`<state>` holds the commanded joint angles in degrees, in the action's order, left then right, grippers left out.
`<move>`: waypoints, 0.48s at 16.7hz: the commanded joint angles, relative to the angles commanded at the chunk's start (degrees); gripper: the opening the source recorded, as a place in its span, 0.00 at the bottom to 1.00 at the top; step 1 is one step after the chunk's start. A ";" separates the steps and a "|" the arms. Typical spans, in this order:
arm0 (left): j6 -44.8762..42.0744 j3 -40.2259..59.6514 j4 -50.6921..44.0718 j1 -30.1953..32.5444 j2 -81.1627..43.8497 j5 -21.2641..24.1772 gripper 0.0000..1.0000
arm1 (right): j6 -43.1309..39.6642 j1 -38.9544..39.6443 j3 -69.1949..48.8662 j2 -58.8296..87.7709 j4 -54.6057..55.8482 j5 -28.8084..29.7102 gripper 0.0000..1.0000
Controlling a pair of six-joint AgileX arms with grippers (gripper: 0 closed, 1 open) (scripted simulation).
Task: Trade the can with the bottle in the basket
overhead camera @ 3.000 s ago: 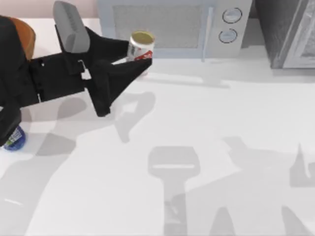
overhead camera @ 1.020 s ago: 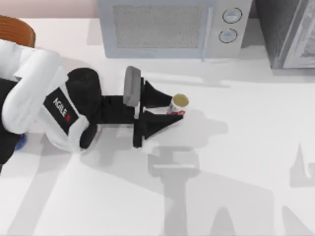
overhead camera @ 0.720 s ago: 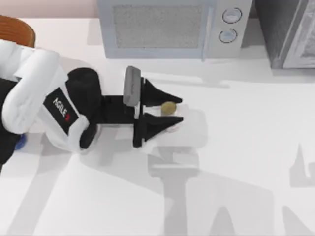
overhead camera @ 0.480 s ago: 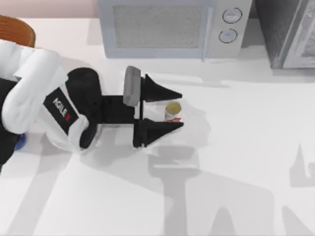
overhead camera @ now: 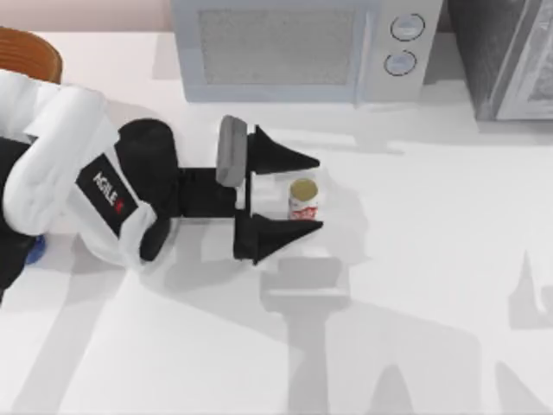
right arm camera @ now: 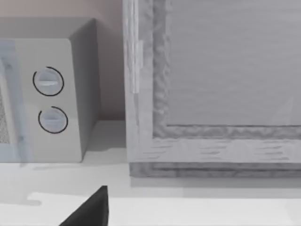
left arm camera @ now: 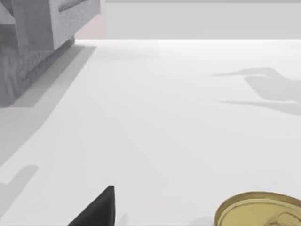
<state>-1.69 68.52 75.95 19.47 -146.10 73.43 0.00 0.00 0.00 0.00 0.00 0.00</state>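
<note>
On the table (overhead camera: 415, 259) near the middle, the can (overhead camera: 303, 199) stood upright between the wide-spread fingers of the left gripper (overhead camera: 311, 194), apparently just set free. The basket (overhead camera: 30, 52) sat at ten o'clock, with the bottle (overhead camera: 34, 252) at nine.

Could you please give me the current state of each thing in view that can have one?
can: upright on the table, between the open fingers, untouched.
left gripper: open, around the can.
basket: at the table's far left corner, contents hidden.
bottle: a blue sliver beside the left arm, state unclear.
microwave: door shut.
right gripper: one fingertip visible, facing the microwave.
</note>
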 joint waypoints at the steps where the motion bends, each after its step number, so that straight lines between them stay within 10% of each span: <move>1: 0.00 0.00 0.00 0.00 0.00 0.00 1.00 | 0.00 0.00 0.00 0.00 0.00 0.00 1.00; 8: 0.57 -9.11 -11.45 -5.21 15.11 -10.73 1.00 | 0.00 0.00 0.00 0.00 0.00 0.00 1.00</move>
<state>-1.12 59.42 64.50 14.26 -130.99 62.69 0.00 0.00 0.00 0.00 0.00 0.00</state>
